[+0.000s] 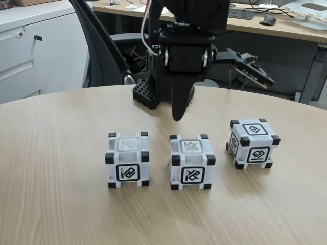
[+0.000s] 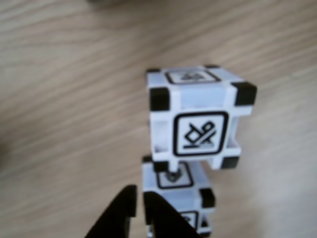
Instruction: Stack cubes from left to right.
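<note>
Three white cubes with black corners stand in a row on the wooden table (image 1: 61,204) in the fixed view: a left cube (image 1: 127,160), a middle cube (image 1: 191,162) and a right cube (image 1: 253,143), each apart from the others. My black gripper (image 1: 178,116) hangs above the table just behind the middle cube, pointing down, touching nothing. Its fingers are together with nothing between them. The wrist view has one cube (image 2: 198,119) at centre and another cube (image 2: 181,196) below it, partly cut off. The gripper (image 2: 140,210) enters from the bottom edge, its tips beside the lower cube.
The arm's black perforated base (image 1: 145,94) sits at the table's far edge. Behind it are an office chair (image 1: 104,56), a grey cabinet (image 1: 36,51) and a desk with a keyboard (image 1: 240,14). Bare wood lies in front of the cubes.
</note>
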`<move>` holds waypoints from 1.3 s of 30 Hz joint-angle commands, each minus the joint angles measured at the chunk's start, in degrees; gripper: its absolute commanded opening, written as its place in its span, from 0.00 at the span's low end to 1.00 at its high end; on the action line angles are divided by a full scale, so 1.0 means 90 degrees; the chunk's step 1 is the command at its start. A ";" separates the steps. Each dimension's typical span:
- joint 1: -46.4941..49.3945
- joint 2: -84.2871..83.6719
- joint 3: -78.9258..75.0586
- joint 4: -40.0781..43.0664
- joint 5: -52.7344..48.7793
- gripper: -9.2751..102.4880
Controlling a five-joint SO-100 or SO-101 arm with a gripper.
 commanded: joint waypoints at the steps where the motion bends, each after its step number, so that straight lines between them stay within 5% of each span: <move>1: 0.0029 0.0000 -0.0303 -0.0010 0.0059 0.08; 12: -0.0234 0.0107 -0.0303 0.0039 0.0557 0.08; 24: -0.2725 0.0029 -0.0303 0.0039 0.2266 0.08; 39: -0.3701 0.0010 -0.0303 -0.0068 0.3174 0.41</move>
